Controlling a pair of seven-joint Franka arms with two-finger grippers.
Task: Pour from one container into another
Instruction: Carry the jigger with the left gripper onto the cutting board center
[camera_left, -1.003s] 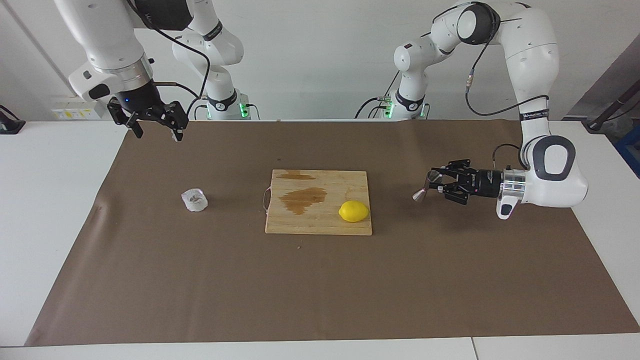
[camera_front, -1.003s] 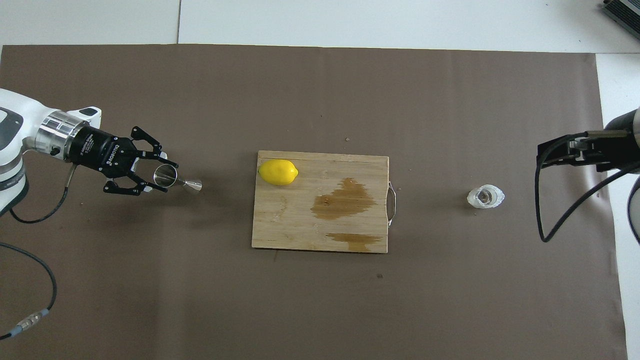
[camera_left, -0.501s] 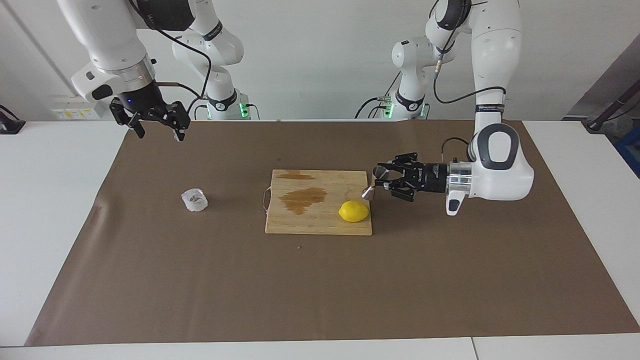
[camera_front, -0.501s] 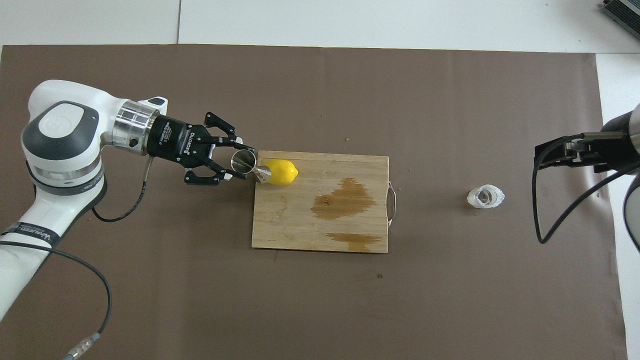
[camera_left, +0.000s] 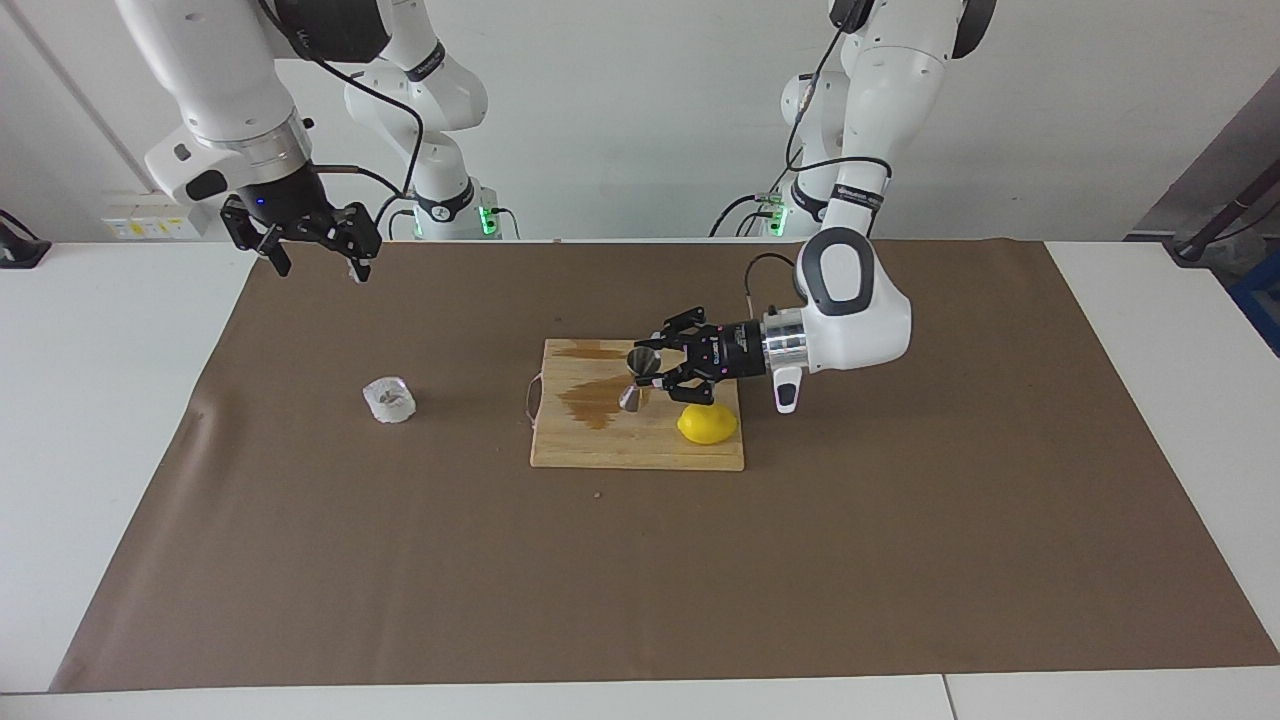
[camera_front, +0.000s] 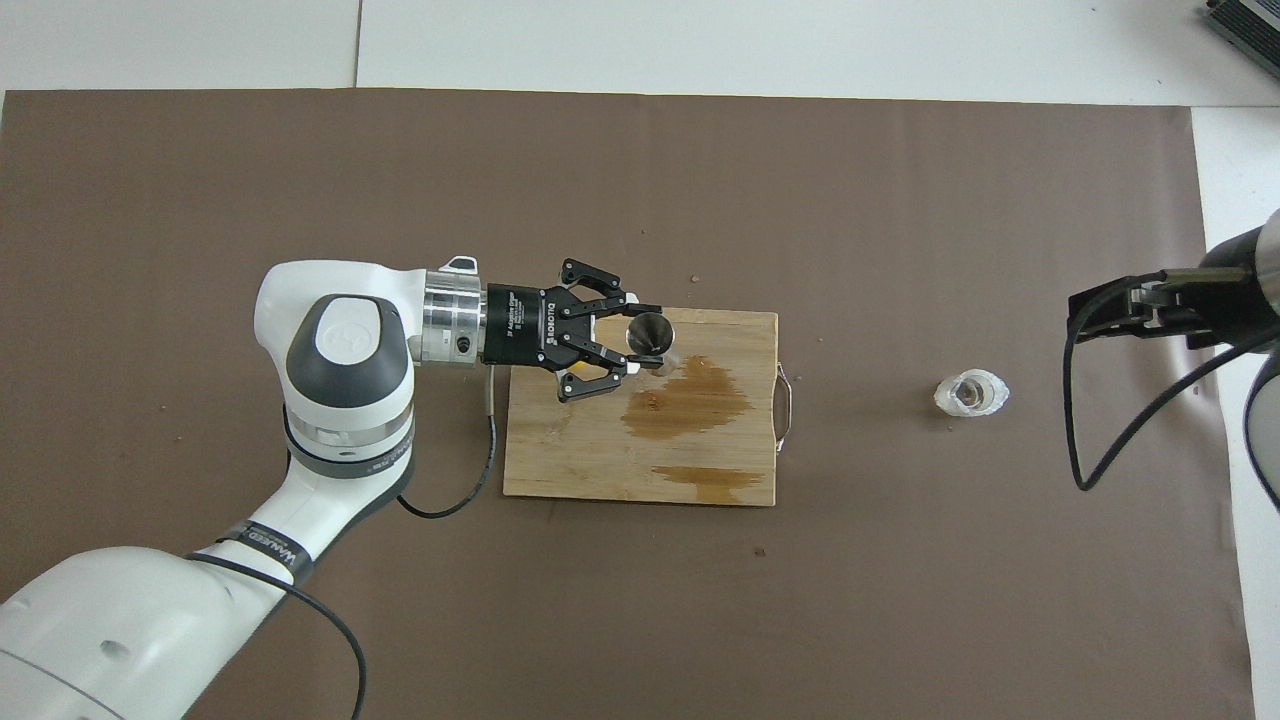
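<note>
Plain white wall (camera_left: 620, 120), white table (camera_left: 90, 400), brown mat (camera_left: 640, 560) across it, even light

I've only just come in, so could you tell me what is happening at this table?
The left tool is shut on a shiny steel hourglass jigger, holding it above the stained wooden cutting board, near a yellow lemon. The right tool waits open in the air; the crinkled whitish cup sits untouched.

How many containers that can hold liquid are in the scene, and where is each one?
2. The steel jigger is held by the left gripper over the cutting board. The crinkled cup stands on the brown mat, toward the right arm's end. None appears hidden.
</note>
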